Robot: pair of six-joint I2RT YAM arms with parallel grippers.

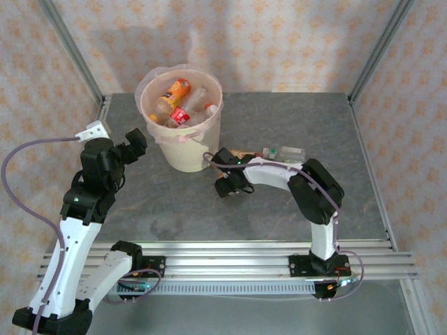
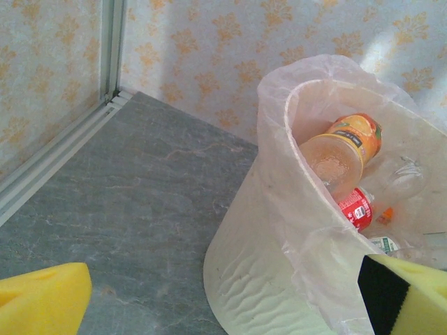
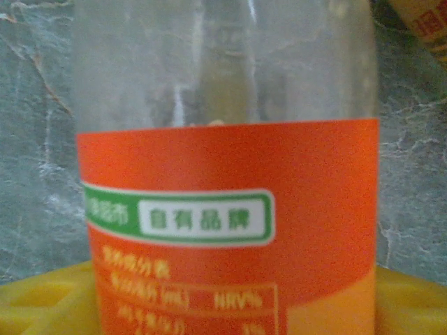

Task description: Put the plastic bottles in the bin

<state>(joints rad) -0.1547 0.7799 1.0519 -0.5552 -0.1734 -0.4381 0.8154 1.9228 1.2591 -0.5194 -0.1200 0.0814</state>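
The bin [image 1: 185, 153], a cream bucket with a pink liner, stands at the back left of the table and holds several plastic bottles, among them an orange-labelled one [image 1: 178, 91] and a red-labelled one [image 1: 179, 116]. My right gripper [image 1: 227, 183] is low on the table just right of the bin. In the right wrist view a clear bottle with an orange label [image 3: 230, 209] stands between my yellow pads [image 3: 42, 300], which meet its sides. My left gripper [image 1: 136, 143] hangs open left of the bin [image 2: 265, 279], with nothing held between its pads [image 2: 42, 300].
Another clear bottle [image 1: 283, 151] lies on the table behind the right arm. The corner of an orange-labelled bottle [image 3: 422, 17] shows beyond the held one. Metal frame posts and patterned walls close off the back and sides. Grey tabletop [image 1: 209, 216] lies in front of the bin.
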